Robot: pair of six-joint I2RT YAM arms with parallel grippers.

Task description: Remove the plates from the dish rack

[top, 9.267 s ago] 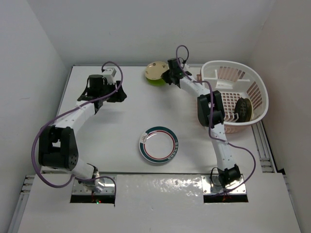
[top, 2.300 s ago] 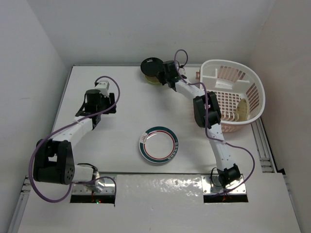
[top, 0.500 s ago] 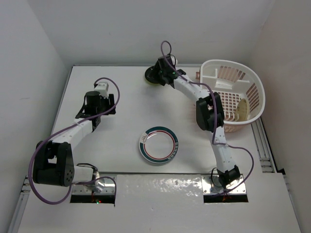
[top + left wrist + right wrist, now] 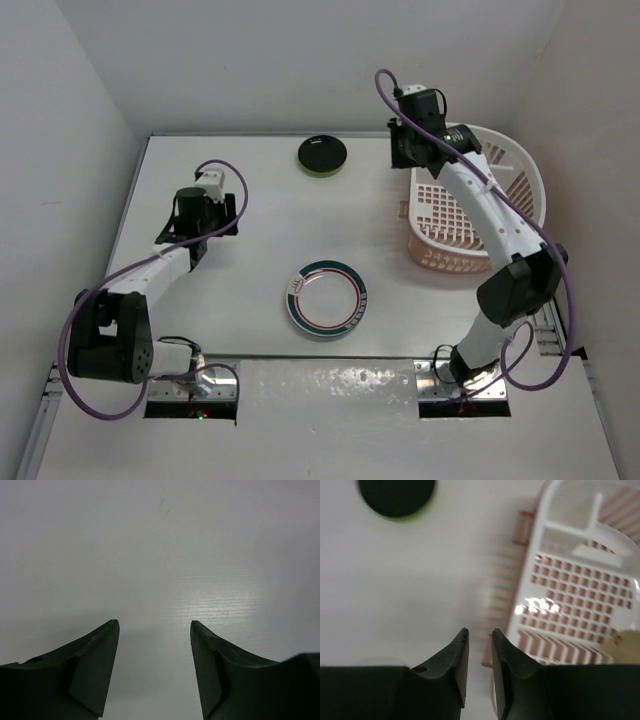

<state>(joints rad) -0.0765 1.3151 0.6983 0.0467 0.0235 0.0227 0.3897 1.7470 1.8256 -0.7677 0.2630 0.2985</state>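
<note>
The white dish rack [image 4: 442, 212] on its salmon-pink base stands at the far right. My right gripper [image 4: 407, 158] hovers over the rack's left edge, its jaws a narrow gap apart and empty; in the right wrist view [image 4: 480, 632] the rack [image 4: 570, 587] lies to the right. A tan plate [image 4: 627, 645] shows inside the rack. A dark plate [image 4: 322, 153] lies on a lime-green plate [image 4: 322, 173] at the far middle. A white plate with a green-red rim [image 4: 327, 298] lies at the table's middle. My left gripper [image 4: 205, 222] is open and empty over bare table [image 4: 155, 625].
White walls close in the table on the left, back and right. A metal rail [image 4: 545, 300] runs along the right edge beside the rack. The right arm's forearm crosses above the rack and hides part of its inside.
My right gripper has let go of the dark plate on the lime-green one and swung right to the rack's left edge. The left arm has barely moved.
</note>
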